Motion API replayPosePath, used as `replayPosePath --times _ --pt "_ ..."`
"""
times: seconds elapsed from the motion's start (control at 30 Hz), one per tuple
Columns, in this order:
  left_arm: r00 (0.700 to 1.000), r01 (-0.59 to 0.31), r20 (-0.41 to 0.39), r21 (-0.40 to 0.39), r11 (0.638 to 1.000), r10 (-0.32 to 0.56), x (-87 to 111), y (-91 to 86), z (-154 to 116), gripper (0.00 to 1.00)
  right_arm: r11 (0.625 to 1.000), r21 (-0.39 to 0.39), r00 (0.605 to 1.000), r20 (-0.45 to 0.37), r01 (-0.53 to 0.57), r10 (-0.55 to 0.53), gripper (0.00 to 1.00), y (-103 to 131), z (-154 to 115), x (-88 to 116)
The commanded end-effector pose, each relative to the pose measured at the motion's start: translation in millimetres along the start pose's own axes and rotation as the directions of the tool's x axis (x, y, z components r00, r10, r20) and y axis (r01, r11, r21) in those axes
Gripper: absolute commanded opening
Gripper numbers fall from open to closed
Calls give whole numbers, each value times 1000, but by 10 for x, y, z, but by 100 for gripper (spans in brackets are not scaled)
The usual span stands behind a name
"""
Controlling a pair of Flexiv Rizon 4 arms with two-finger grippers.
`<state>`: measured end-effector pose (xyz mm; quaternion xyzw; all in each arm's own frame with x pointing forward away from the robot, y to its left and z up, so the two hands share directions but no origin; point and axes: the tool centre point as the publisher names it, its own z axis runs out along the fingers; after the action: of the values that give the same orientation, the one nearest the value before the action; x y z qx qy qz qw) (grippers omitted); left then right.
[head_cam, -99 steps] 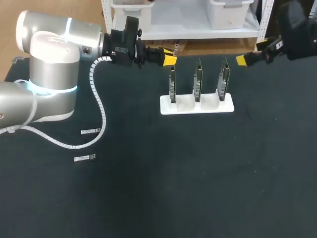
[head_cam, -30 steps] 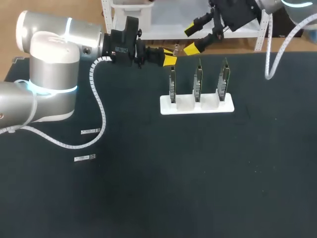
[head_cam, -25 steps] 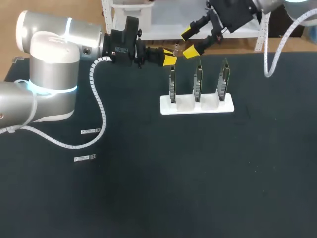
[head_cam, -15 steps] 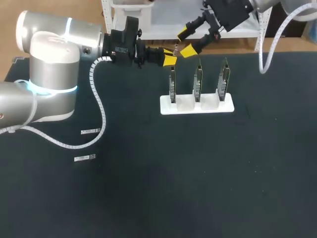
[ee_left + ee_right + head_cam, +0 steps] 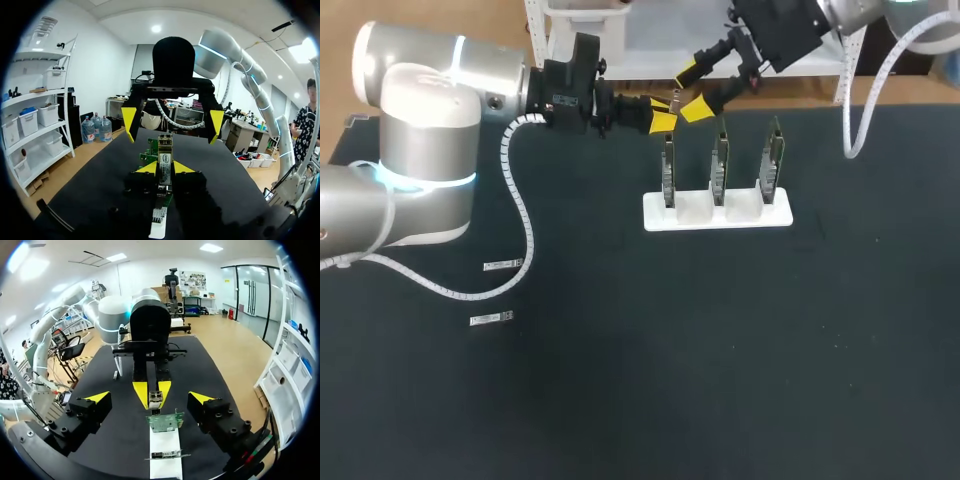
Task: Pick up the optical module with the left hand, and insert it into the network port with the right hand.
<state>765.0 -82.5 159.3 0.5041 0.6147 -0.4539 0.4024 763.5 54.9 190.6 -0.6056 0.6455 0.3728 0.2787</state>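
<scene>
The left gripper [image 5: 665, 112] was clamped on the small silver optical module [image 5: 673, 100], holding it upright in the air over the far side of the bench [image 5: 620, 380], just beyond the leftmost card. The right gripper [image 5: 690, 92] hung facing it, fingers wide apart on either side of the module's free end without touching. A clean handover probably called for the right gripper to centre on the module body and close squarely before the left let go. A white stand [image 5: 717, 212] held three upright green network cards [image 5: 719, 165], one per slot.
</scene>
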Motion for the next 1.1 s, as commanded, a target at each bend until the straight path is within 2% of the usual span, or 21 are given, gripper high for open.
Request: replayPosePath --times 0.03,0.83,0.87,0.9,0.93,1.1 --pt "1000 2 -5 2 1000 -2 -11 13 5 0 1000 16 1000 4 0 0 100 54 17 9" --pt "1000 2 -5 2 1000 -2 -11 13 5 0 1000 -17 1000 -3 25 -25 100 -57 129 -61" --pt "1000 2 -5 2 1000 -2 -11 13 5 0 1000 -17 1000 -2 25 -25 48 -60 128 -59" --pt "1000 2 -5 2 1000 -2 -11 13 5 0 1000 -10 1000 5 22 -22 16 -64 130 -56" --pt "1000 2 -5 2 1000 -2 -11 13 5 0 1000 -15 1000 14 21 -21 0 -69 129 -53" --pt "1000 2 -5 2 1000 -2 -11 13 5 0 999 -17 999 2 35 -35 0 -51 139 -38"
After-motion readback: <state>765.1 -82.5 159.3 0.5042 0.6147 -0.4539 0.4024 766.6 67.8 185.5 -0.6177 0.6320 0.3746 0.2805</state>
